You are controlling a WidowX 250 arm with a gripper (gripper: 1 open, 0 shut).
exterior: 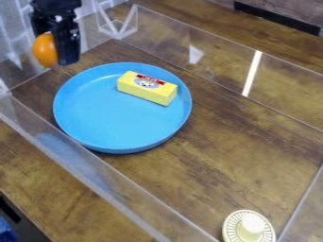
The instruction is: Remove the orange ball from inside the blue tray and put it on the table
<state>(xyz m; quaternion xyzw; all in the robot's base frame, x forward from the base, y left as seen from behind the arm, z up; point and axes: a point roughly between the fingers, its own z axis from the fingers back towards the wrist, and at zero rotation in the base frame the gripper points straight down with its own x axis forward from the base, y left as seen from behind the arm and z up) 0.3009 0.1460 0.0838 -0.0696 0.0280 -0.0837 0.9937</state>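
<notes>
Holding: claw (pixel 59 47) clamped on the orange ball (pixel 47 49), fingers around its sides. Ball pos.: off the blue tray (pixel 123 129), beyond the rim at the upper L of the view, near the clear panel edge; whether it touches the table (pixel 214 156) cannot be told. Arm (pixel 53 11) enters from the top L corner. Tray: flat on table, upper L to ctr. of view. Yellow block (pixel 147 88): inside tray, upper R portion, near rim, printed label w/ red marking facing up. Cream ribbed lid (pixel 248 227): on table, bottom R of view, well apart from tray. Clear panel (pixel 113 184): runs diag. across lower L, next to tray.
</notes>
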